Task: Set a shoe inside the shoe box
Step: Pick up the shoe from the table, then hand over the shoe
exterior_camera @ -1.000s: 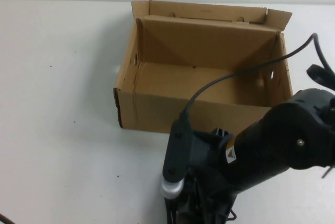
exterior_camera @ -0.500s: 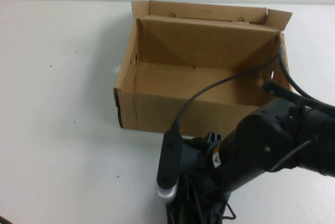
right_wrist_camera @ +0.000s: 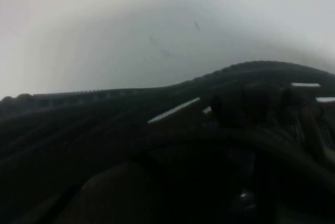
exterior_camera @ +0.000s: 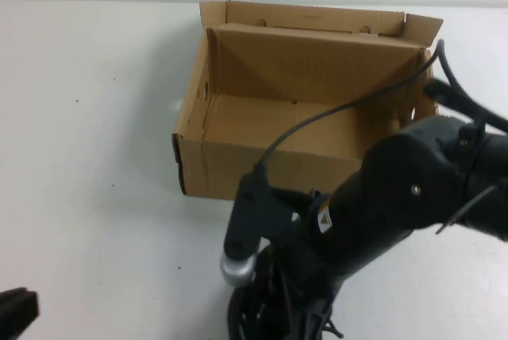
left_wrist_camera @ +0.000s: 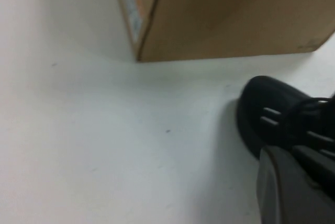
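Hiding the shoe (left_wrist_camera: pixel 272 122), right gripper (exterior_camera: pixel 298 308); left gripper (exterior_camera: pixel 16 312) cropped.

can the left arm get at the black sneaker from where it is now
Probably not easily: the left claw sits at the table's near left edge, while the right arm hangs right over the black lace-up sneaker, right claw hidden beneath it.

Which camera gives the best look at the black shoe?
The left wrist view: the shoe shows its rounded toe and white dashes, on the table near the shoe box. The high view hides most of it under the right arm; its right gripper is down there. The right wrist view shows only dark closeness.
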`<state>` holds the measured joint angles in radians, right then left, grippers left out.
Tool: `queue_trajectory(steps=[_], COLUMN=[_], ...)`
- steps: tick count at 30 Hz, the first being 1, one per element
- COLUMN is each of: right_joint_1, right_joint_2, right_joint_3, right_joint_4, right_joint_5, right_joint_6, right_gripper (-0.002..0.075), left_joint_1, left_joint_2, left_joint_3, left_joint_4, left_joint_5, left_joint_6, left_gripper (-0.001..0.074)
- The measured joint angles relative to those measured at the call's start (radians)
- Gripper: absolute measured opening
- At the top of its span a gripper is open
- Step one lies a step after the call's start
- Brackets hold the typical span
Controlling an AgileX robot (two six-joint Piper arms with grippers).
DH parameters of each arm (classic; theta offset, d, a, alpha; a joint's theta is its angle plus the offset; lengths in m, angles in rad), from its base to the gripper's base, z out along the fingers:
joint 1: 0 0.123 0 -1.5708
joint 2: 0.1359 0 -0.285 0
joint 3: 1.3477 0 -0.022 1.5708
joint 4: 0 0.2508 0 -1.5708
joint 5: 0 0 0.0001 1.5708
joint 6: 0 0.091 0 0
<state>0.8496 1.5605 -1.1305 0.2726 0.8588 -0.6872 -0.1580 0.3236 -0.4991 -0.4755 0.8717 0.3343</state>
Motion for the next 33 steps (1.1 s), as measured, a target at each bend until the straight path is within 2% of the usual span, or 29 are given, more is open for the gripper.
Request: queue_trajectory(steps=[4, 7, 13, 15, 20, 33], right_joint_1=[0.0, 0.0, 0.0, 0.0, 0.0, 0.0], right_joint_2=[0.0, 0.0, 0.0, 0.0, 0.0, 0.032], right_joint_3=[-0.089, -0.15, -0.222, -0.236, -0.263, -0.351], right_joint_4=[0.052, 0.062, 0.069, 0.071, 0.082, 0.145], right_joint_5=[0.047, 0.036, -0.055, -0.096, -0.166, -0.211], right_joint_6=[0.06, 0.154, 0.323, 0.361, 0.385, 0.417], right_gripper=[0.0016, 0.0016, 0.0016, 0.0016, 0.0016, 0.0015], left_joint_1=[0.0, 0.0, 0.0, 0.0, 0.0, 0.0], left_joint_2=[0.0, 0.0, 0.0, 0.001, 0.005, 0.179], left_joint_3=[0.0, 0.0, 0.0, 0.0, -0.015, -0.224], left_joint_4=[-0.187, -0.33, -0.451, -0.458, -0.444, -0.342], left_joint_5=[-0.004, -0.018, -0.039, -0.041, -0.026, 0.065], left_joint_6=[0.148, 0.26, 0.433, 0.491, 0.61, 0.712], left_gripper=[0.0022, 0.0102, 0.0437, 0.0498, 0.0536, 0.0543])
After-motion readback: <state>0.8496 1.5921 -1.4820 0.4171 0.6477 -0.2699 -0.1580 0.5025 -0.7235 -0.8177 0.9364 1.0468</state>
